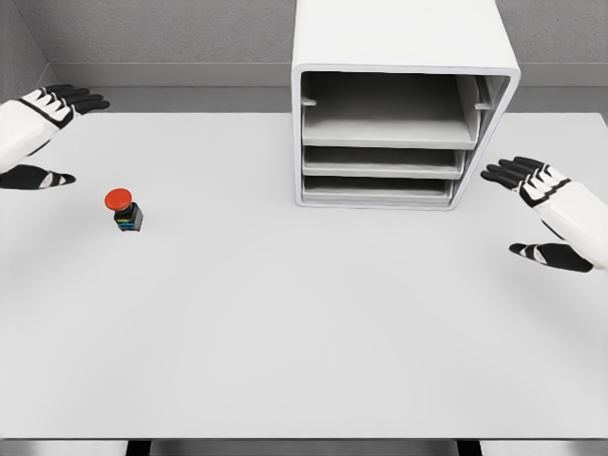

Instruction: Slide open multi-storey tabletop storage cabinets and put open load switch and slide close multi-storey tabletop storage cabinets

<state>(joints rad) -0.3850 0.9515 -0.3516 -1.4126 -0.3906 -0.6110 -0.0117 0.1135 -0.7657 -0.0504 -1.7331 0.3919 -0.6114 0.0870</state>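
Cabinet (404,104) at 1 o'clock, drawers pushed in; switch (123,210) sits on table (304,332) at 9 o'clock, untouched. Left hand (43,119) and right hand (546,209) both spread, empty. Nothing done; all steps remain.

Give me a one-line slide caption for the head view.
Both open hands, left and right, hover over a white table with a red-capped switch and a storage cabinet.

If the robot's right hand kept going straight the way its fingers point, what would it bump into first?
Probably the white cabinet. The right hand has open fingers pointing left and slightly away, toward the cabinet's lower right corner. Nothing lies between them, though depth is hard to judge, so it might just miss the front.
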